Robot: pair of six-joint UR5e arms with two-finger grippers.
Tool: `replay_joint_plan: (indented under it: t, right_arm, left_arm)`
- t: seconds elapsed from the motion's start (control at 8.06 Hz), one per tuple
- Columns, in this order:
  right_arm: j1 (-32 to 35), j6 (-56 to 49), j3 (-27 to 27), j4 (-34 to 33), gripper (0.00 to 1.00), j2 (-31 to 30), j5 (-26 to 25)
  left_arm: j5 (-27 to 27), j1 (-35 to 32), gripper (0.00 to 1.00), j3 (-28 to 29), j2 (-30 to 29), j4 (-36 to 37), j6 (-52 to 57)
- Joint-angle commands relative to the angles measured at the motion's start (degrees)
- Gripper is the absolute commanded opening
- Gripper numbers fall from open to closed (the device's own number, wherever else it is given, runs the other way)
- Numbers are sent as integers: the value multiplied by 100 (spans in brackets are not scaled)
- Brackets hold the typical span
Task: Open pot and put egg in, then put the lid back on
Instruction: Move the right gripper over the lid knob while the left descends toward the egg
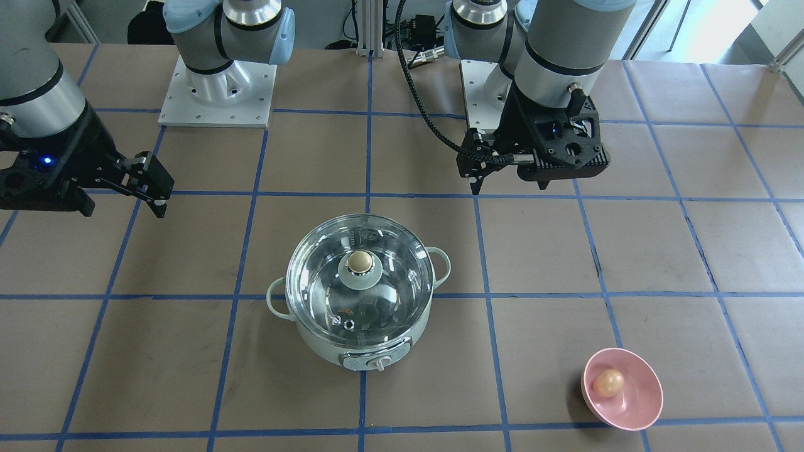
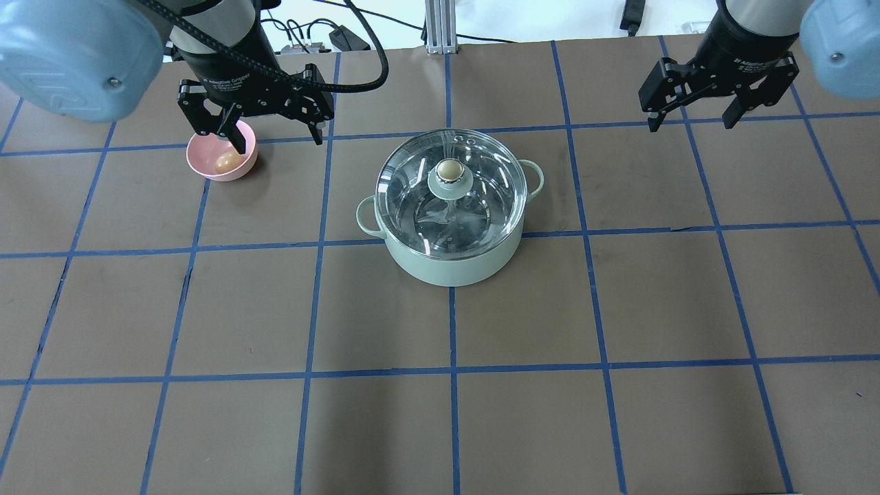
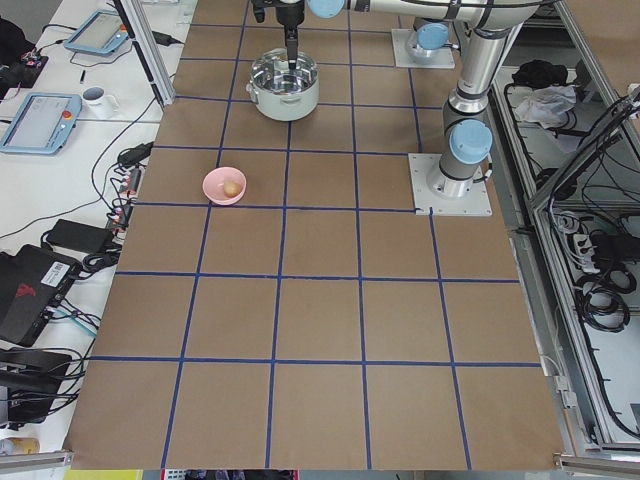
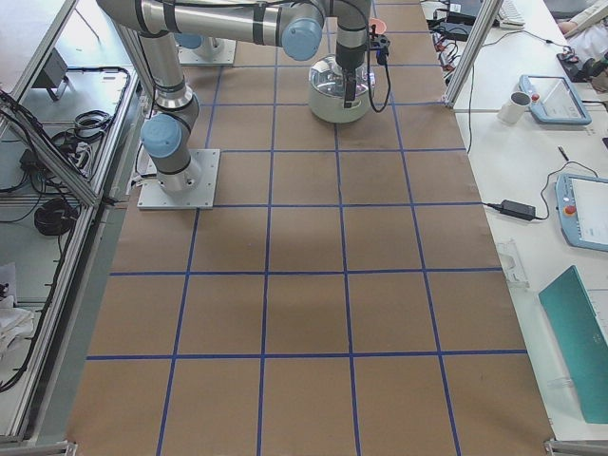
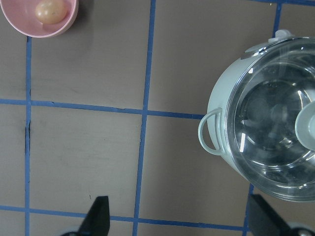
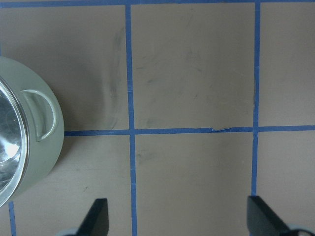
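Observation:
The mint-green pot (image 2: 450, 258) stands mid-table with the glass lid (image 2: 481, 206) shut on it, tan knob (image 2: 450, 169) on top. The egg (image 2: 225, 162) lies in a pink bowl (image 2: 206, 172) left of the pot. My left gripper (image 2: 277, 137) is open and empty, held high between bowl and pot. My right gripper (image 2: 694, 120) is open and empty, high to the right of the pot. The left wrist view shows the egg (image 5: 50, 10), the pot (image 5: 221, 93) and both fingertips (image 5: 98, 216). The right wrist view shows the pot's side handle (image 6: 42, 120).
The table is brown paper with a blue tape grid (image 2: 450, 371). The arm bases (image 1: 217, 94) stand at the robot's side of the table. The pot's dial knob (image 1: 377, 364) faces away from the robot. An operator bench with tablets lies along the table's side opposite the arm bases.

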Motion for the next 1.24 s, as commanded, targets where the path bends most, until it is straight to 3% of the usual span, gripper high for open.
replay_joint_plan:
  t: [0.0,0.12,0.37,0.74,1.12]
  right_arm:
    - [0,-40,-9,-37,100,-1,-4]
    - [0,-32,-9,-37,100,-19,-4]
    - [9,91,0,-29,100,25,31]
    - [140,13,-26,-177,100,95,259]
    - [1202,467,-272,-503,100,357,259]
  left_arm:
    - [1,12,100,-17,-12,17,52]
    - [45,90,100,-17,-21,61,105]
    - [37,492,100,-78,-318,970,779]
    - [1,1538,100,-87,-1441,2133,1090]
    - [211,2050,100,-70,-2478,3108,1230]
